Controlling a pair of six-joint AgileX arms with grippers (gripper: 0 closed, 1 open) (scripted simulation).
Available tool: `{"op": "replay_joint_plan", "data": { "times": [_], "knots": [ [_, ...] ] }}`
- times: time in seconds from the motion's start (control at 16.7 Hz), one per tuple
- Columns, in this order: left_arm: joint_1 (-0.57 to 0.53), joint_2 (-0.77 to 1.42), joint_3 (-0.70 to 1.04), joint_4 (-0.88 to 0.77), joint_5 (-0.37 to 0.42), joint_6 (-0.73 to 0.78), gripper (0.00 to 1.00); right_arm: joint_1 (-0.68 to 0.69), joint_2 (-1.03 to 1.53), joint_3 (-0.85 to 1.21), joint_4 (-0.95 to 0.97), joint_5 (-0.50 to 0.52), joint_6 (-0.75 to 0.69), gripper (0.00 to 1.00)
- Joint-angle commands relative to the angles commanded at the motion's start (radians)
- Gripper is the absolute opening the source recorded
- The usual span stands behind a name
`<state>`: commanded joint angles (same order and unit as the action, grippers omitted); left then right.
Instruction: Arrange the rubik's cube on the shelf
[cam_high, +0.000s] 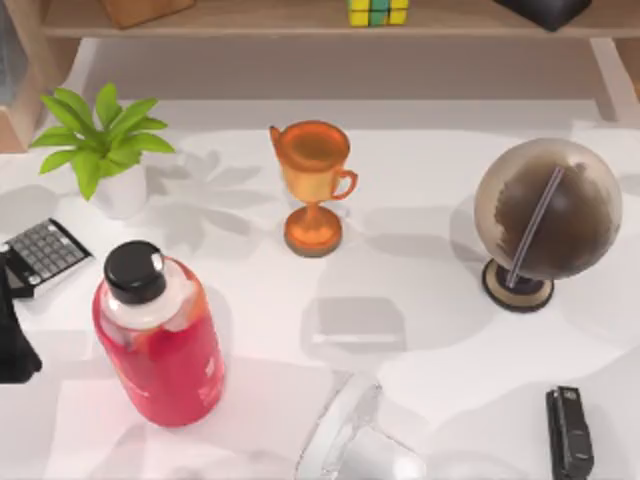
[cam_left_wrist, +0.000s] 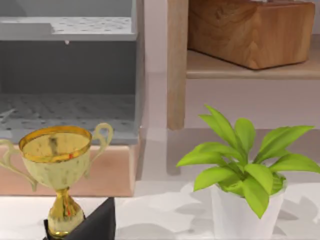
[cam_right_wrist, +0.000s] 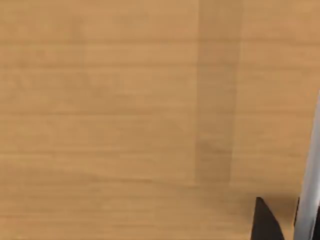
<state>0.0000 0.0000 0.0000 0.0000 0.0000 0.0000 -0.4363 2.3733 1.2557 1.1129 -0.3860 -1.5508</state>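
Observation:
The rubik's cube (cam_high: 377, 10), yellow and green with dark grid lines, rests on the light-wood shelf (cam_high: 250, 22) at the back of the table, near the middle. My right gripper (cam_high: 545, 10) is out of the top view; the dark shape is a black object on the same shelf, to the right of the cube and apart from it. The right wrist view faces plain wood grain of the shelf (cam_right_wrist: 125, 100) at close range. My left gripper (cam_high: 12, 340) is parked at the table's left edge, by the calculator.
On the table stand an orange trophy (cam_high: 312, 185), a globe (cam_high: 545, 215), a potted plant (cam_high: 100, 140), a calculator (cam_high: 42, 252), a red bottle (cam_high: 160, 335), a stapler (cam_high: 570, 432) and a clear glass object (cam_high: 350, 440). A wooden block (cam_high: 145, 8) sits on the shelf's left.

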Motion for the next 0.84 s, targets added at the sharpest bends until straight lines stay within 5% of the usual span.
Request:
{"op": "replay_joint_plan", "data": {
  "times": [0.48, 0.84],
  "knots": [
    [0.000, 0.000, 0.000, 0.000, 0.000, 0.000, 1.00, 0.000, 0.000, 0.000, 0.000, 0.000, 0.000, 0.98],
    [0.000, 0.000, 0.000, 0.000, 0.000, 0.000, 1.00, 0.000, 0.000, 0.000, 0.000, 0.000, 0.000, 1.00]
  ]
}}
